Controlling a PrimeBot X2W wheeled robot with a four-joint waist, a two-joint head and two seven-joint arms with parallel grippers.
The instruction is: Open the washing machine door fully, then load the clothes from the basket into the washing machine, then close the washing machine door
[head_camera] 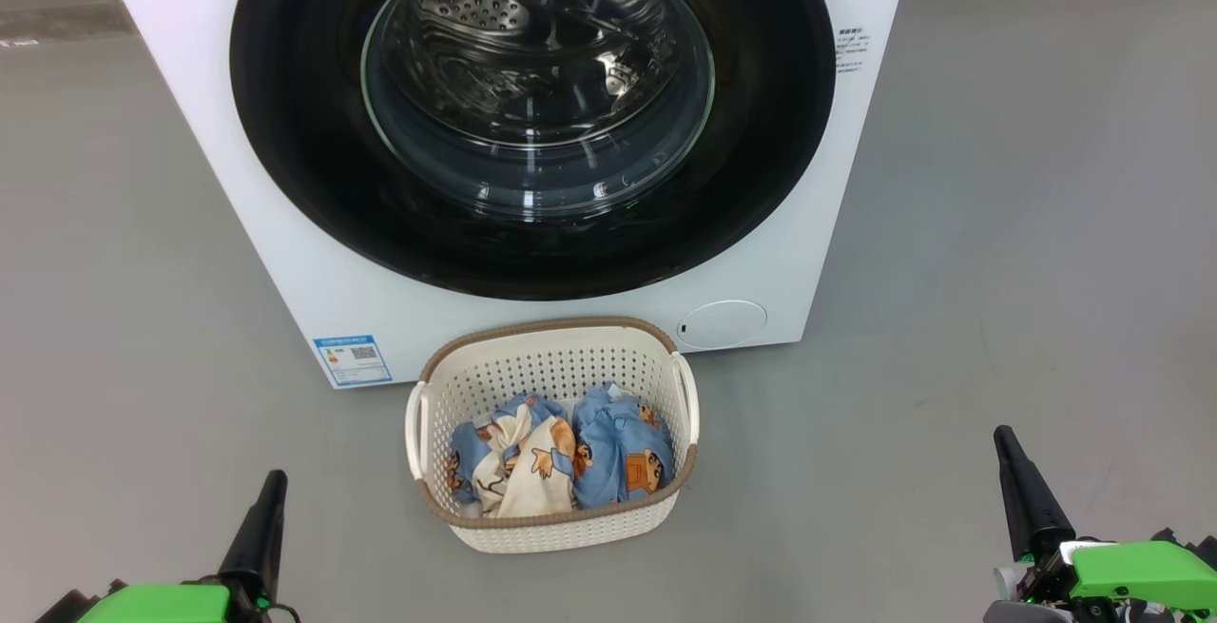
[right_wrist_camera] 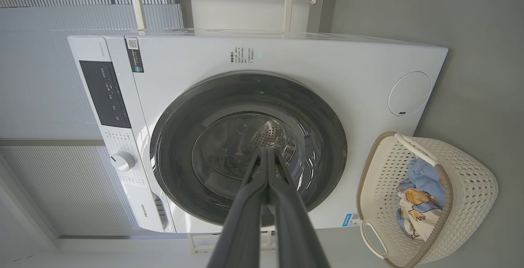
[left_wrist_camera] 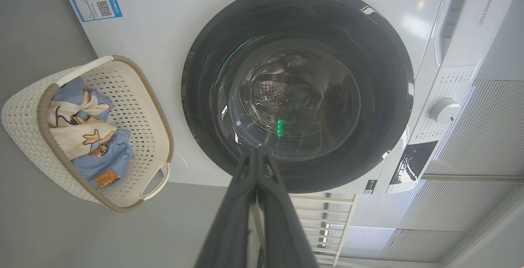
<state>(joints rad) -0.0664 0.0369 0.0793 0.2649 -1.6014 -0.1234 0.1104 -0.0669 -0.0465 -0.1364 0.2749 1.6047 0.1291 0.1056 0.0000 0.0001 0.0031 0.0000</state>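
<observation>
Partly cropped, the washing machine (head_camera: 399,319) stands behind the basket (head_camera: 551,376), door (head_camera: 295,128) shut, the clothes (head_camera: 561,457) half buried inside. Clenched empty, the left fingers (head_camera: 257,528) and right fingers (head_camera: 1027,495) flank the basket, pointing forward.

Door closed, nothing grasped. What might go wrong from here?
The washing machine door shows a smooth glossy rim with no obvious handle, so a grip on it may slip.
The basket sits close below that door, and the swinging door might nudge it.
The clothes lie as two loose bundles, so one could drop in transfer.
</observation>
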